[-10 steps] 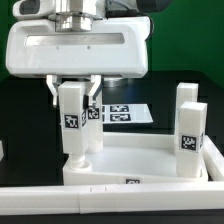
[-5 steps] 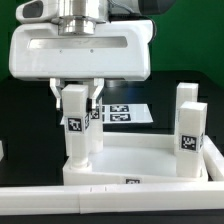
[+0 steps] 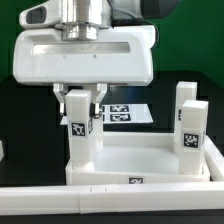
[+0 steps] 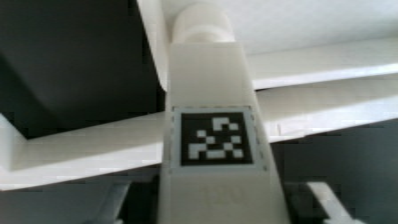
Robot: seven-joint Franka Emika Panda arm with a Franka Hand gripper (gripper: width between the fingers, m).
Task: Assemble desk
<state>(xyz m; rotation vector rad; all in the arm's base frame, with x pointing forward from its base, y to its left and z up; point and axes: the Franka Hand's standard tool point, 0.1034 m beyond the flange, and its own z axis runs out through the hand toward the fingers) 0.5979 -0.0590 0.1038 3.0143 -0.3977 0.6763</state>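
Observation:
The white desk panel (image 3: pixel 140 158) lies flat with its raised rim up. One white block leg (image 3: pixel 80 130) stands upright on the panel's corner at the exterior view's left, its tag facing the camera. My gripper (image 3: pixel 80 100) reaches down over the top of this leg, a finger on each side, shut on it. In the wrist view the leg (image 4: pixel 214 100) fills the middle with its tag showing, between my fingers (image 4: pixel 327 203), and the gripper (image 4: pixel 214 208) sits at its near end. A second leg (image 3: pixel 188 125) stands upright on the panel's right corner.
The marker board (image 3: pixel 125 113) lies on the black table behind the panel. A long white bar (image 3: pixel 100 200) runs across the front, close to the panel's front rim. A small white part (image 3: pixel 2 150) shows at the exterior view's left edge.
My gripper and the leg in it have shifted toward the exterior view's right, and the panel's left corner has moved with them. The right leg has shifted slightly to the right too.

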